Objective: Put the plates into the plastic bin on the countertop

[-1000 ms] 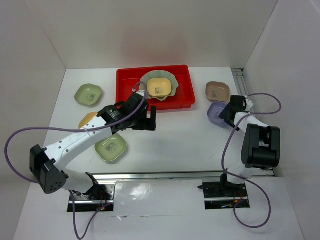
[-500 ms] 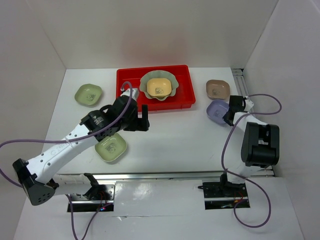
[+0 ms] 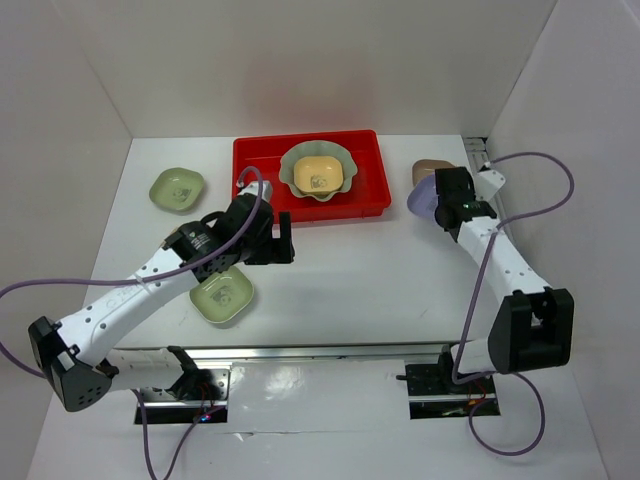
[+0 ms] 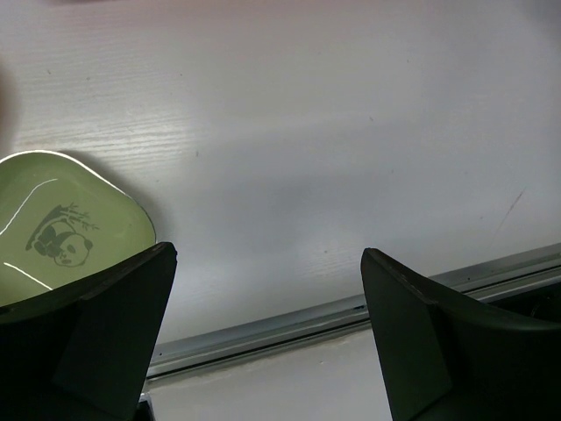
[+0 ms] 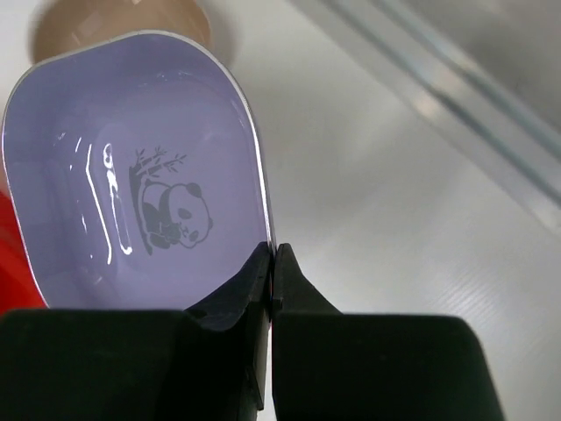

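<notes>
The red plastic bin (image 3: pixel 262 190) lies at the back of the white countertop (image 3: pixel 350 270). It holds a pale-green scalloped plate (image 3: pixel 296 160) with a yellow plate (image 3: pixel 318 176) on top. My right gripper (image 3: pixel 446 207) (image 5: pixel 273 256) is shut on the rim of a lavender plate (image 3: pixel 424 197) (image 5: pixel 131 202), held tilted above the counter, right of the bin. A beige plate (image 3: pixel 426 170) (image 5: pixel 114 22) lies partly hidden behind it. My left gripper (image 3: pixel 281 240) (image 4: pixel 267 281) hangs open and empty in front of the bin, beside a green plate (image 3: pixel 222 296) (image 4: pixel 61 232). Another green plate (image 3: pixel 177 189) sits far left.
White walls close in the counter on the left, back and right. A metal rail (image 3: pixel 478 160) (image 5: pixel 438 79) runs along the right wall near the beige plate. Another rail (image 3: pixel 330 350) (image 4: pixel 351 307) lines the near edge by the arm bases.
My right gripper shut on the lavender plate, lifted it and carried it back, over the beige plate. My left arm drew back left from the bin, still open.
</notes>
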